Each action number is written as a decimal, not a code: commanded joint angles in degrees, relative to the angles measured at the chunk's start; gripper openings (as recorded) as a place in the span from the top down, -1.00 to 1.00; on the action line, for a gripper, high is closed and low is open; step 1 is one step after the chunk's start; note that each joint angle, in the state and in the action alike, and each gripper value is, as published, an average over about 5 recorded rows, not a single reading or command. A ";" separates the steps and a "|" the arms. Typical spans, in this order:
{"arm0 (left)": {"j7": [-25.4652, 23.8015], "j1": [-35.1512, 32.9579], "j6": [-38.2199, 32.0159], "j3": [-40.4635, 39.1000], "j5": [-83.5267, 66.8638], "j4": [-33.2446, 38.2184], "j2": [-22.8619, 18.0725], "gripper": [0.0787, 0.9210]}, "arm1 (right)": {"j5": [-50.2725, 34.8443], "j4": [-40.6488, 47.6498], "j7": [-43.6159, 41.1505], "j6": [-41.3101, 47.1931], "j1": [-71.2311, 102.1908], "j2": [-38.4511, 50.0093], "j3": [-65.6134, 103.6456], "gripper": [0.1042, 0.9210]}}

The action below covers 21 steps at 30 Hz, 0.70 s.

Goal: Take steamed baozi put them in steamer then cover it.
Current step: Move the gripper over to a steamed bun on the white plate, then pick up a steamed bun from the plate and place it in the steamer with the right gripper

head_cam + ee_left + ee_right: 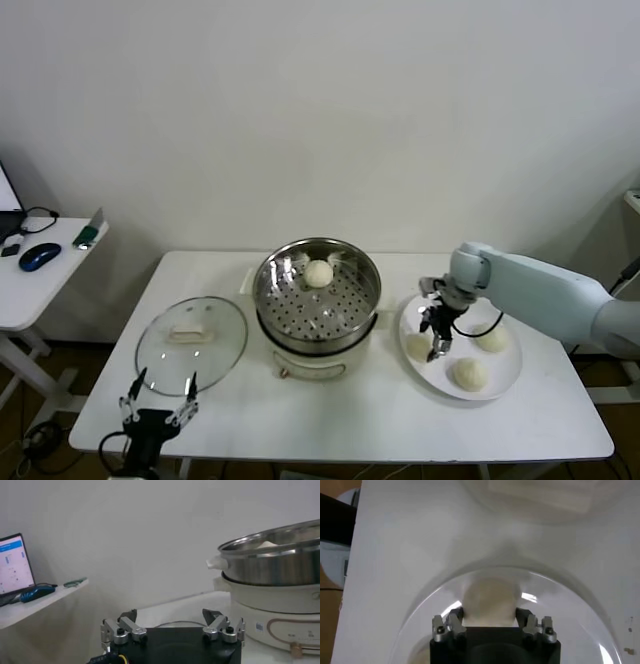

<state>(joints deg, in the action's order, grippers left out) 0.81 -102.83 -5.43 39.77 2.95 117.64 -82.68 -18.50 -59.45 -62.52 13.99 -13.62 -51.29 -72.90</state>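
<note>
Cream baozi [489,600] between right gripper [490,622] fingers.

From the head we look forward and down across the whole table [330,420]. Our left wrist camera sits low at the table's near edge, facing level toward the steamer [272,560], also seen from the head. Our right wrist camera looks straight down, very close over the plate [420,610].
</note>
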 commanded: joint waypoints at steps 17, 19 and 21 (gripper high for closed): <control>-0.06 0.25 0.08 -2.78 0.58 1.07 -0.58 -0.77 | -25.77 -1.90 -1.80 -1.55 -37.82 -2.87 -21.15 -0.33; -0.06 -0.01 0.01 -3.26 0.81 1.25 -0.70 -0.77 | -28.60 -2.28 -1.63 -0.84 -39.46 -5.19 -21.71 -0.32; -0.05 -0.37 -0.17 -3.75 1.21 1.22 -0.72 -0.77 | -30.62 -2.65 -1.19 -0.06 -40.13 -7.88 -21.71 -0.32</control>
<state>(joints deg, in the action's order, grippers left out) 0.78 -102.68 -5.42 37.48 3.53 118.69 -83.24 -36.87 -61.49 -63.77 13.01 -40.74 -53.23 -88.15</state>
